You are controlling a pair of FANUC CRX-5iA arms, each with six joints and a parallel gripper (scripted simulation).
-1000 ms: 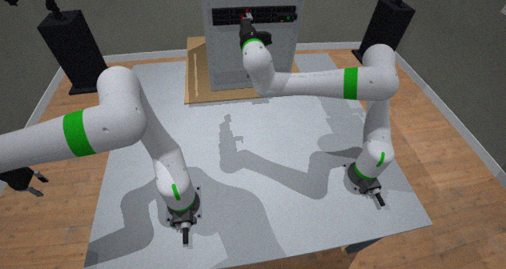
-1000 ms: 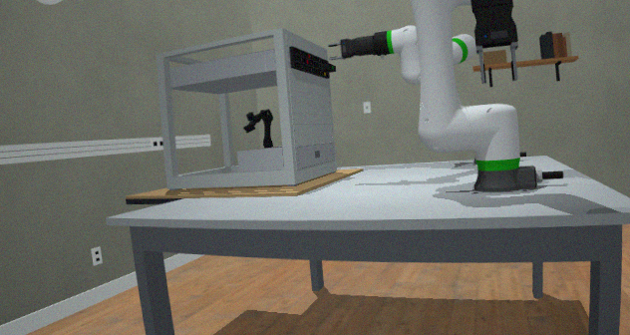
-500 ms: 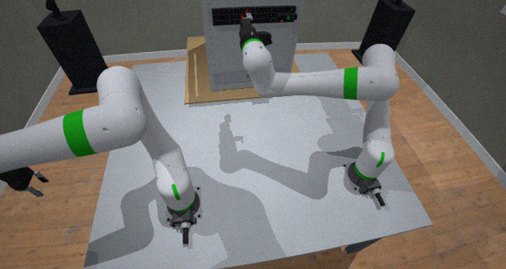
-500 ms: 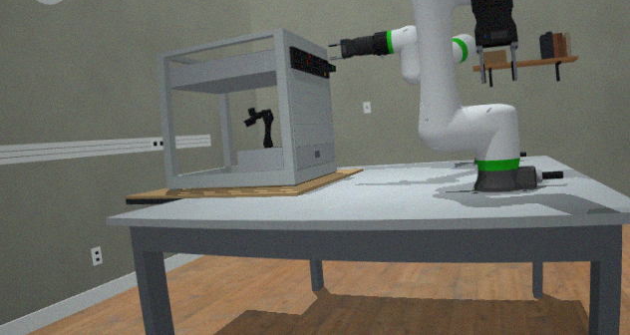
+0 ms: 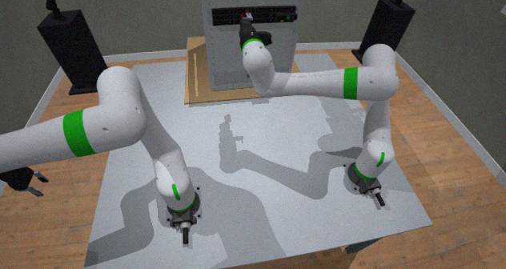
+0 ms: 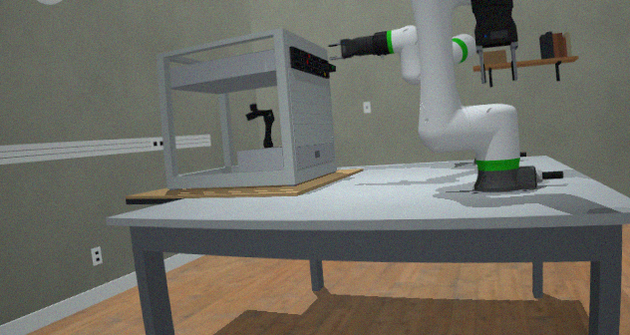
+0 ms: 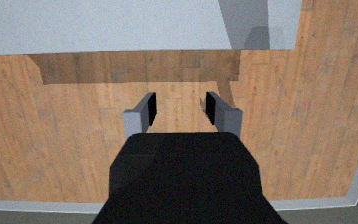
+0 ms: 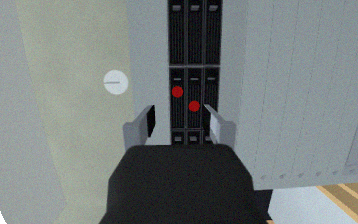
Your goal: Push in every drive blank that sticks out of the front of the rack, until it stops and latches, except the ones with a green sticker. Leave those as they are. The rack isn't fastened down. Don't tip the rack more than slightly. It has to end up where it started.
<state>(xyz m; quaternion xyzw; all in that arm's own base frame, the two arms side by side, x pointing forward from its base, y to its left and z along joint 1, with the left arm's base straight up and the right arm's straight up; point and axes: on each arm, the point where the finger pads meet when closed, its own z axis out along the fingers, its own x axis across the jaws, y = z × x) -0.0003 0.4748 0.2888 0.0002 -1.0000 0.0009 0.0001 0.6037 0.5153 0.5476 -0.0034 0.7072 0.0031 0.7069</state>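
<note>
The grey rack (image 5: 224,56) (image 6: 314,130) (image 8: 285,75) stands upright, with a band of black drive blanks (image 5: 224,18) (image 6: 301,62) (image 8: 195,37) across its upper front. Two blanks carry red stickers; whether either protrudes is unclear. Near the band's right end in the top view, a green sticker (image 5: 288,18) sits on a blank that appears to stick out in the exterior view. My right gripper (image 5: 246,18) (image 6: 330,52) (image 8: 178,114) is open and empty, just in front of the red-stickered blanks. My left gripper (image 5: 45,187) (image 6: 498,81) (image 7: 181,102) is open and empty, away from the rack.
The rack stands on a wooden board (image 5: 196,98) (image 6: 224,193) at the back of the grey table (image 5: 192,128) (image 6: 239,210). A yellow mark (image 5: 282,21) (image 6: 326,75) is near the green sticker. The left gripper hangs beyond the table edge, over the floor (image 7: 80,130).
</note>
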